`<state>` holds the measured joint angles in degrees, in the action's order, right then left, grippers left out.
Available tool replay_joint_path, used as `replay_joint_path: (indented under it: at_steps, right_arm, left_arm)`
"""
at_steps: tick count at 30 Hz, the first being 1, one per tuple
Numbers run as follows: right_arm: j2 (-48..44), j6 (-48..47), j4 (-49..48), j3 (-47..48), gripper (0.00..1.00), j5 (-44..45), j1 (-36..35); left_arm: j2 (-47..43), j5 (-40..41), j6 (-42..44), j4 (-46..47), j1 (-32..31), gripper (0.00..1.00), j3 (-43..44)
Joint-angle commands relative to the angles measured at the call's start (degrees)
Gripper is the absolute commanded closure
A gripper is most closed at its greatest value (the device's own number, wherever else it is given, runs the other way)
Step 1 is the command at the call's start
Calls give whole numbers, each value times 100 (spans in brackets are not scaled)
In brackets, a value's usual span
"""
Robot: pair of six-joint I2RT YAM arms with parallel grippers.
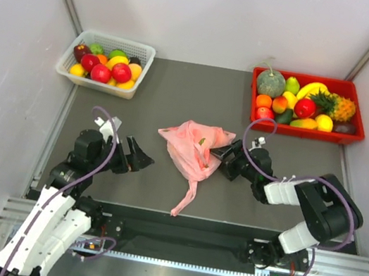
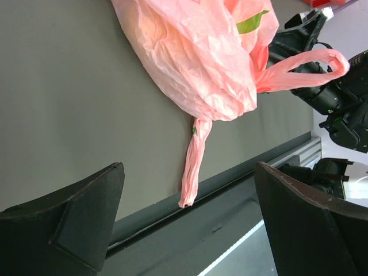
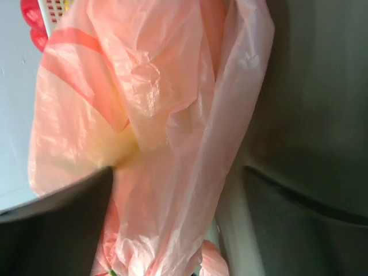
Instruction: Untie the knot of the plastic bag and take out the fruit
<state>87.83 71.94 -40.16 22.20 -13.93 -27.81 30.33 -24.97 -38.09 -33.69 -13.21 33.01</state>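
At the upper left of the top view the white basket (image 1: 146,56) of mixed fruit sits in the table's far corner, close to the left wall. Below it, my left gripper (image 1: 142,157) is spread wide and holds nothing. Its fingers (image 2: 75,221) frame the bottom of the left wrist view, pointing at the bag across a strip of bare grey table (image 1: 161,109).

The pink bag (image 1: 190,146) lies crumpled at mid-table, just right of that gripper and not touching it. The knot (image 1: 184,196) trails out of the bag's lower end as a thin twisted rope toward the bottom of the frame. Its tip lies at the table's near edge, by the dark rail (image 1: 188,239). In the left wrist view the knot lines up with the gap between my left fingers but is apart from them.

The fruit (image 3: 119,150) is inside the bag. It shows as a pale yellow glow through the film in the right wrist view, and a green leaf shows in the left wrist view.

My right gripper (image 1: 226,158) is up against the bag's right side, fingers apart with the plastic bulging between them. A handle loop (image 2: 307,62) stands up beside it. Right of it the table is bare up to the right wall, and the red tray (image 1: 307,133) of fruit fills the upper right corner.
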Motion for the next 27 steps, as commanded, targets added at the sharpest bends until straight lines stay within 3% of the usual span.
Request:
replay_joint_path:
  at_steps: [1, 2, 3, 5, 11, 15, 19, 27]
  right_arm:
    - [260, 513, -1220, -4, 25, -153, -163]
    - [391, 566, -1666, -48, 39, -223, -172]
    - [462, 636, -1853, -118, 71, -267, -172]
    - [664, 777, -2179, -119, 99, -451, -172]
    - [806, 927, -2812, -172, 100, -549, -286]
    - [753, 901, -3023, -251, 100, -602, -365]
    - [613, 804, -3024, -347, 100, -619, -426]
    - [682, 734, -3199, -233, 100, -558, -646]
  left_arm:
    - [262, 405, -76, 407, -216, 1, 372]
    - [437, 458, -120, 590, -356, 1, 372]
    - [543, 536, -233, 679, -453, 1, 372]
    - [869, 764, -331, 899, -873, 1, 381]
    - [1703, 1793, -788, 1944, -1920, 1, 320]
    - [2134, 2180, -1209, 2935, -2063, 1, 127]
    - [2354, 2627, -1421, 3325, -2071, 1, 21]
    - [3268, 2286, -1746, 3879, -2510, 1, 56]
